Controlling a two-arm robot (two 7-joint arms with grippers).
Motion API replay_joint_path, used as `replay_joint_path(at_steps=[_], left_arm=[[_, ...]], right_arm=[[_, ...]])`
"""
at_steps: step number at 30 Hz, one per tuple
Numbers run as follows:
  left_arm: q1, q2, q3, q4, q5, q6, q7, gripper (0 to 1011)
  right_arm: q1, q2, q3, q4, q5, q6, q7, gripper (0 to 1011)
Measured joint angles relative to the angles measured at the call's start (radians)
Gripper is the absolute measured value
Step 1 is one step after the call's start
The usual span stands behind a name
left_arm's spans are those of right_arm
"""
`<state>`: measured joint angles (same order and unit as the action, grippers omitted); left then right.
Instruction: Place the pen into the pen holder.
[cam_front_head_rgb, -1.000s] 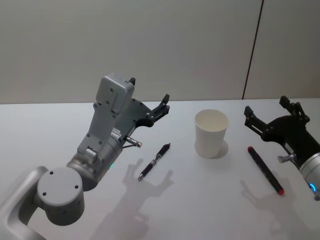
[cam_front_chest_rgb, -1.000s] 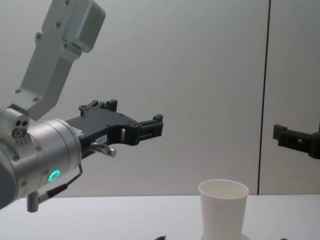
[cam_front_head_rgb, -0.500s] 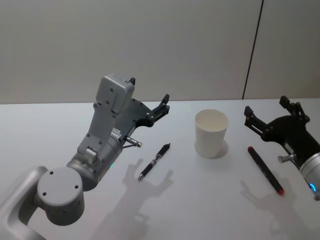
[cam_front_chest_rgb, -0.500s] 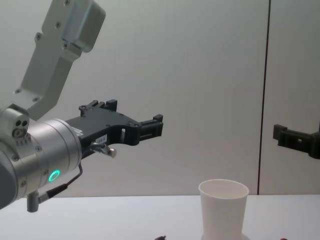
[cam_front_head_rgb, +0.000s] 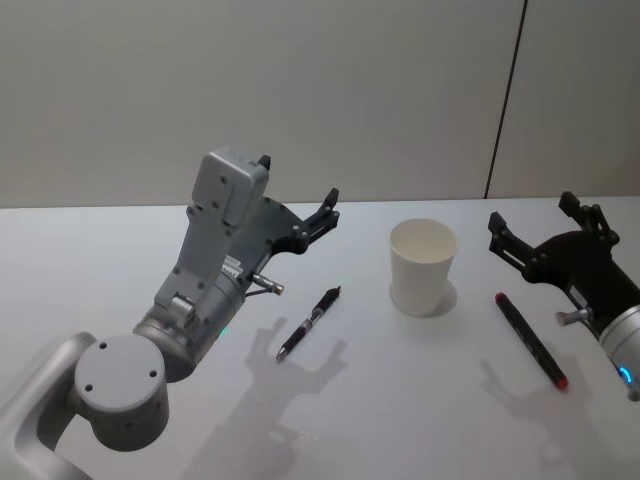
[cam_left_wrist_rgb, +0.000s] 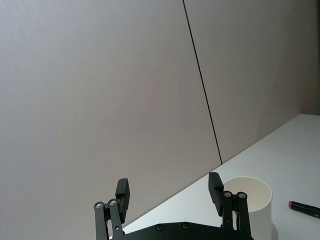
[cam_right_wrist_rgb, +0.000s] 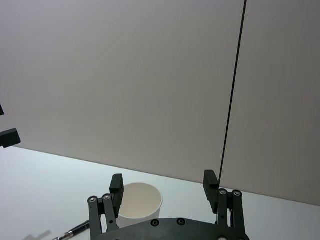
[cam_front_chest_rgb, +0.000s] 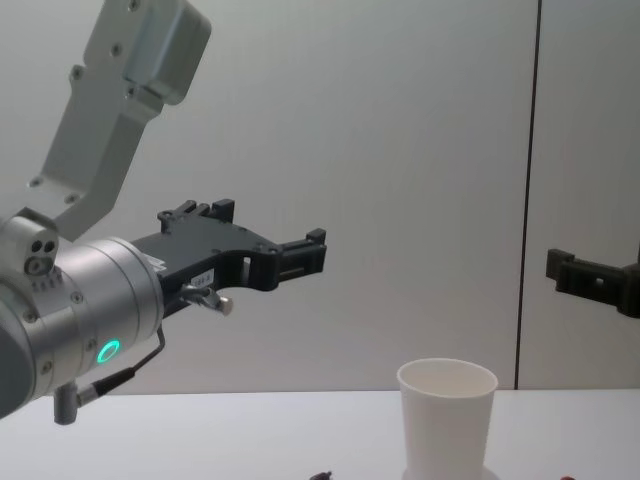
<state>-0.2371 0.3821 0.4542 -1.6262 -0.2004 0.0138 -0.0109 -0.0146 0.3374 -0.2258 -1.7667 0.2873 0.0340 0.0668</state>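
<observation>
On the table (cam_front_head_rgb: 90, 260), the left gripper (cam_front_head_rgb: 298, 180) and the right gripper (cam_front_head_rgb: 532, 210) are held raised, with their jaws spread wide and nothing between them, and the white paper pen holder (cam_front_head_rgb: 422, 268) is stood upright between the two. The slim black pen (cam_front_head_rgb: 309, 323) is laid flat to the holder's left, near the left gripper, while a red-tipped marker (cam_front_head_rgb: 530, 340) is laid to its right. The pen is judged light, stiff and smooth, best pinched across mid-barrel, and the pen holder easily tipped.

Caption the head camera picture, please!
The left gripper and right gripper hover open; pen holder between black pen and red-tipped pen.
</observation>
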Motion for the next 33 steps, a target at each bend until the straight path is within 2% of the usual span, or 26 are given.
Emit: replay_joint_path(at_steps=[11,17,28,33], left_arm=[[0.0,0.0,0.0,0.0,0.0,0.0,0.0,1004],[0.0,0.0,0.0,0.0,0.0,0.0,0.0,1004],[0.0,0.0,0.0,0.0,0.0,0.0,0.0,1004],[0.0,0.0,0.0,0.0,0.0,0.0,0.0,1004]], right_arm=[[0.002,-0.001,0.001,0.0,0.0,0.001,0.0,1001],[0.024,-0.011,0.006,0.01,0.024,0.019,0.006,1001],[0.111,-0.033,0.022,0.055,0.076,0.11,0.045,1001],[0.166,-0.044,0.032,0.092,0.098,0.184,0.062,1001]])
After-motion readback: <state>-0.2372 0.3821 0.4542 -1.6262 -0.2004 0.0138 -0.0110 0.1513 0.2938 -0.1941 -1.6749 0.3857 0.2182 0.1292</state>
